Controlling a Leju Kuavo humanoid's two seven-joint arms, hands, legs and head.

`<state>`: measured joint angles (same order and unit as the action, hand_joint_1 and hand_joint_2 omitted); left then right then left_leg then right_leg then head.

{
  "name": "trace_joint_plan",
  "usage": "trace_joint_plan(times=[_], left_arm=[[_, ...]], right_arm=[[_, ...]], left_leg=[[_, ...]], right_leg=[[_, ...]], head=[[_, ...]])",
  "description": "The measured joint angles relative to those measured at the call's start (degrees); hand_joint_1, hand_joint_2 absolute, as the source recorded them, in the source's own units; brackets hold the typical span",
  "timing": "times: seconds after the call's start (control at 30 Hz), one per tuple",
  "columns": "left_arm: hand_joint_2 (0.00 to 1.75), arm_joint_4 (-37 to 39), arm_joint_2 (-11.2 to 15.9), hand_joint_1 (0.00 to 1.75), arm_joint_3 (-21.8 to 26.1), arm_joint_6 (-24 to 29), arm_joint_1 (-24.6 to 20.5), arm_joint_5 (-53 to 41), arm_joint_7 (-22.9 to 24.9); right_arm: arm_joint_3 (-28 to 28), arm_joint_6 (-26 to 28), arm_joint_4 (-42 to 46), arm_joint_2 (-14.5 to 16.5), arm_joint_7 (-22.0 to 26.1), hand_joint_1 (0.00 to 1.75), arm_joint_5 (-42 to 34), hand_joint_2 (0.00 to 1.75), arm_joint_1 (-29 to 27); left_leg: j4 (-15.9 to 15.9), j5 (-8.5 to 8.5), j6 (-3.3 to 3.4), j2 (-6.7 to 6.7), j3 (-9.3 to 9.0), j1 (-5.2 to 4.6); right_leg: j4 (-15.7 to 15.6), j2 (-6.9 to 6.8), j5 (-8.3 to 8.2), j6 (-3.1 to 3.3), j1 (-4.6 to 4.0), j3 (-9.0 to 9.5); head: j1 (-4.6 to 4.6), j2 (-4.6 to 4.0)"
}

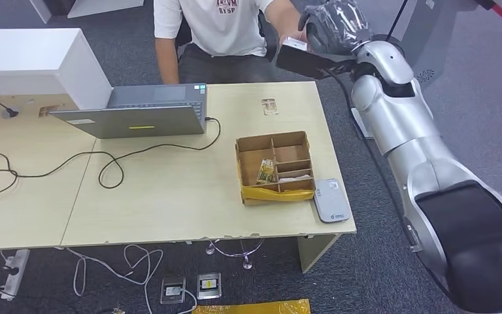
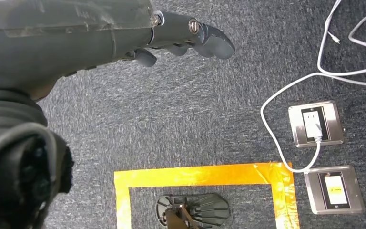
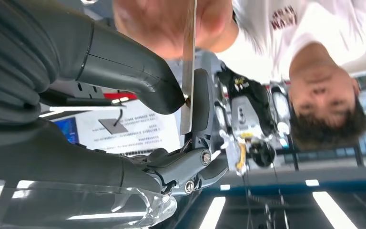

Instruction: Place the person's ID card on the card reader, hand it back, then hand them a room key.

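Note:
My right hand is raised toward the seated person and pinches a thin pale card between thumb and finger. In the right wrist view the card appears edge-on, with the person's hand on its far end. Which card it is I cannot tell. The grey card reader lies bare at the table's front right corner. Beside it, a compartmented cardboard box holds a yellow patterned card. My left hand hangs over the floor, fingers apart, holding nothing.
A small patch of peeled surface marks the table beyond the box. An open laptop with a black cable sits at the back, next to a white cabinet. Floor sockets and orange tape lie below.

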<state>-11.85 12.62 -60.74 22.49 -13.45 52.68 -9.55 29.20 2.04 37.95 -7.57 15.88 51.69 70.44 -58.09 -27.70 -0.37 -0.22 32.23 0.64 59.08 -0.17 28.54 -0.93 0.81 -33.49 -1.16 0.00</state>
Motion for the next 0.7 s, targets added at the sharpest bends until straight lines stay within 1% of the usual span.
trace_joint_plan(times=[0.17, 0.37, 0.4, 0.5, 0.53, 0.7], left_arm=[[0.0, 0.0, 0.5, 0.0, 0.0, -0.7, -0.3, -0.4, 0.0], [0.0, 0.0, 1.0, 0.0, 0.0, -0.9, -0.1, -0.4, 0.0], [0.0, 0.0, 1.0, 0.0, 0.0, -0.9, 0.0, -0.4, 0.0], [0.0, 0.0, 1.3, 0.0, 0.0, -0.9, 0.2, -0.3, 0.0], [0.0, 0.0, 1.3, 0.0, 0.0, -0.9, 0.3, -0.3, 0.0], [0.0, 0.0, 1.6, 0.0, 0.0, -0.7, 0.5, 0.1, 0.0]], right_arm=[[1.3, -2.4, -6.5, 2.4, -1.8, 1.75, 2.5, 1.75, 3.0], [3.3, -3.6, -11.4, 4.0, -3.1, 1.75, 4.7, 1.75, 4.7], [3.5, -3.6, -11.9, 4.2, -3.2, 1.56, 4.8, 1.75, 4.8], [3.9, -3.5, -13.1, 4.5, -3.3, 0.25, 4.9, 1.75, 4.9], [4.0, -3.3, -13.4, 4.5, -3.3, 0.0, 4.9, 1.75, 4.9], [4.2, -0.1, -14.8, 4.6, -3.5, 0.0, 4.6, 1.75, 4.9]], left_leg=[[0.0, 0.0, 0.0, -0.01, 0.0, 0.02], [0.0, 0.0, 0.0, -0.01, 0.0, 0.01], [0.0, 0.0, 0.0, -0.01, 0.0, 0.01], [0.0, 0.0, 0.0, -0.01, 0.0, 0.01], [0.0, 0.0, 0.0, -0.01, 0.0, 0.01], [0.0, 0.0, 0.0, 0.0, -0.02, 0.02]], right_leg=[[0.0, 0.0, 0.0, 0.0, -0.02, 0.0], [0.0, 0.0, 0.01, 0.0, -0.02, 0.01], [0.0, 0.0, 0.0, 0.0, -0.01, 0.01], [0.0, 0.0, 0.0, 0.0, -0.01, 0.01], [0.0, 0.0, 0.0, 0.0, -0.01, 0.01], [0.0, 0.01, 0.0, 0.0, -0.02, 0.0]], head=[[-0.01, 0.0], [-0.01, 0.0], [-0.01, 0.0], [-0.01, 0.0], [-0.01, 0.0], [-0.01, 0.0]])
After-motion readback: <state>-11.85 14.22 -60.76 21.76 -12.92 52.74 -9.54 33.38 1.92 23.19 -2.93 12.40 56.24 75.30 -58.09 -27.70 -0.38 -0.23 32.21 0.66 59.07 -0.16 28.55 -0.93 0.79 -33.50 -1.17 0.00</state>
